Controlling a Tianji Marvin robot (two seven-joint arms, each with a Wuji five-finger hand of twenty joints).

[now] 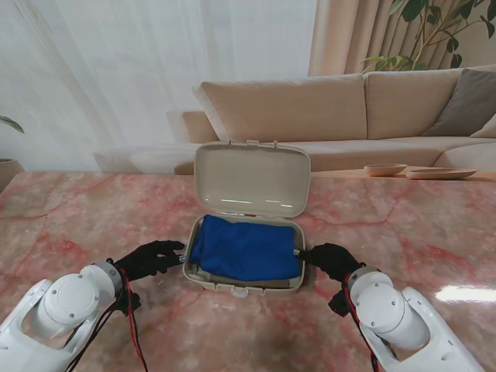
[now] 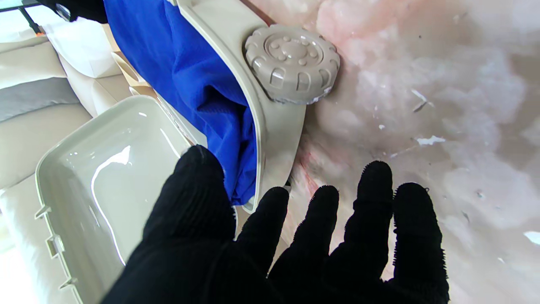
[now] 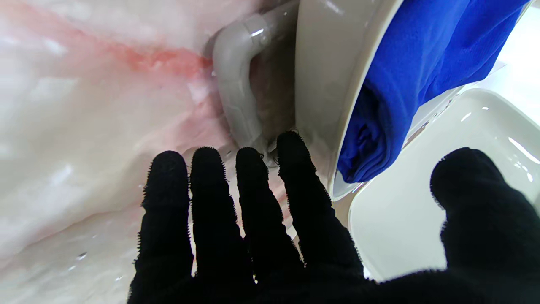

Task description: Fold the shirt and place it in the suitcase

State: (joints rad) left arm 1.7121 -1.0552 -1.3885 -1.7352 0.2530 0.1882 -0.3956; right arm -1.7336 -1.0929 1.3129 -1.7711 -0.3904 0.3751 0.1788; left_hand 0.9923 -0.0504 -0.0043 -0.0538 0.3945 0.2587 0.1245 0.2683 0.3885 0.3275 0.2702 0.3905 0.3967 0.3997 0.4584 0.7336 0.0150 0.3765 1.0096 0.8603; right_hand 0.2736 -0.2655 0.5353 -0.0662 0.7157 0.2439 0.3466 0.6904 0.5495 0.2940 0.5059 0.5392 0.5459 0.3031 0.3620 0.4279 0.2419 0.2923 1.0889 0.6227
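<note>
A folded blue shirt lies inside the beige suitcase, whose lid stands open toward the sofa. My left hand, in a black glove, is open above the table just left of the case, fingers spread beside a wheel. My right hand is open on the right side, its fingertips close to the case wall by the side handle. Both wrist views show the shirt lying inside the rim. Neither hand holds anything.
The pink marble table spreads around the case. A beige sofa stands behind it. Wooden dishes sit at the far right edge. A glare patch shines near my right arm.
</note>
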